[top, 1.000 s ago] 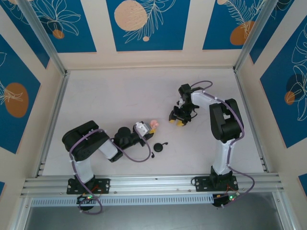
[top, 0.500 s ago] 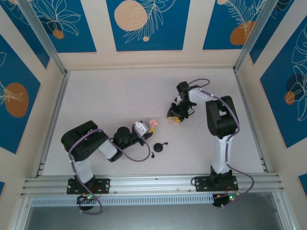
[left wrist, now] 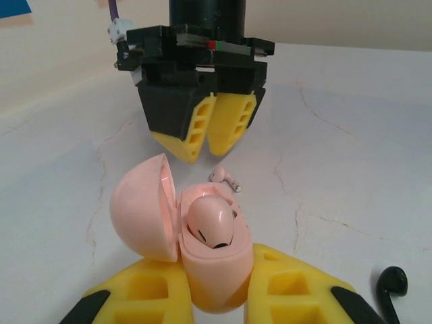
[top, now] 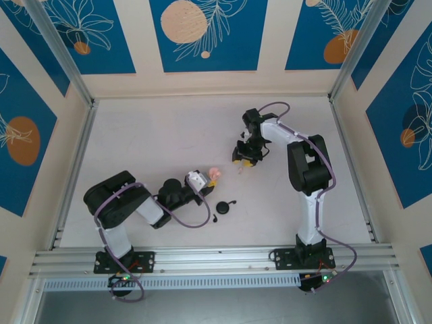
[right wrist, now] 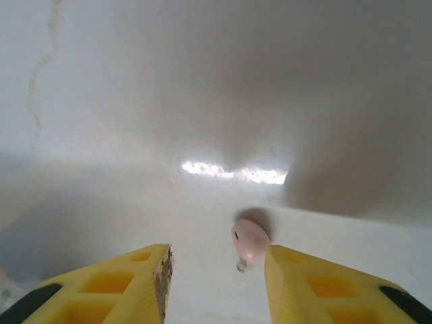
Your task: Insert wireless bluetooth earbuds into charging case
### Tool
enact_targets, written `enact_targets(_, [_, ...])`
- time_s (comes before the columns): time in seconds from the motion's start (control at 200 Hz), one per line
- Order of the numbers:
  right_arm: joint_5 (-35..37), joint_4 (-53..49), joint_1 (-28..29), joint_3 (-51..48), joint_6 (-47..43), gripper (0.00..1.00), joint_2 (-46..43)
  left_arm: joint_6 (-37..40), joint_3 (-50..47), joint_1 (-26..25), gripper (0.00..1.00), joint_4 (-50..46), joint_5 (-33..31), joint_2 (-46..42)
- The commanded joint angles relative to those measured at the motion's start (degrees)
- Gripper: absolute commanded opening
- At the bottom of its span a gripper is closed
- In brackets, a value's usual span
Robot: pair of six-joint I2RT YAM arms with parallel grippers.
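Right wrist view: pale pink stemmed earbud (right wrist: pixel 250 243) lies between right gripper's (right wrist: pixel 216 273) spread yellow fingers (right wrist: pixel 304 283), just beside one, stem toward the wrist; left gripper (left wrist: pixel 216 297) pinches open pink round case (left wrist: pixel 145 202).

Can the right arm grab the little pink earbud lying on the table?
Probably yes. The right gripper hangs over the loose pink earbud, jaws apart, the bud between them close to one finger. Nothing lies in between. The pink case, held by the left gripper, sits nearby, out of the way.
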Motion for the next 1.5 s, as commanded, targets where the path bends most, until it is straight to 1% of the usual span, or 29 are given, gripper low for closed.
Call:
enact_targets(0.0, [5.4,-7.6,1.3,2.1,0.8,0.41,-1.1,0.2,-0.9,0.8,0.11,1.8,-0.4,-1.5])
enact_targets(0.14, [5.9,-8.4,1.7,3.1,1.6,0.4,1.0,0.4,-1.2,0.8,0.11,1.9,-0.4,-1.9])
enact_targets(0.34, [4.8,-7.6,2.2,5.1,1.5,0.37,3.8,1.0,-1.3,0.9,0.11,1.0,-0.6,-2.6])
enact_targets(0.63, [4.9,-7.2,2.3,7.0,0.9,0.37,6.9,1.3,-1.7,1.0,0.11,0.0,-0.8,-3.5])
enact_targets(0.775, [4.8,-6.9,2.3,7.3,0.6,0.34,8.1,1.2,-1.8,1.0,0.11,0.0,-0.8,-3.5])
enact_targets(1.115, [6.2,-7.4,2.7,7.2,0.2,0.3,9.0,1.2,-1.8,1.0,0.11,-0.4,-0.8,-3.4])
enact_targets(1.295, [8.0,-8.6,3.7,7.0,0.3,0.31,8.9,1.2,-1.8,1.0,0.11,-0.6,-0.7,-3.4])
enact_targets(1.495, [8.9,-7.7,3.9,6.1,-0.1,0.26,8.2,1.2,-2.1,1.0,0.11,-0.5,-0.5,-3.3])
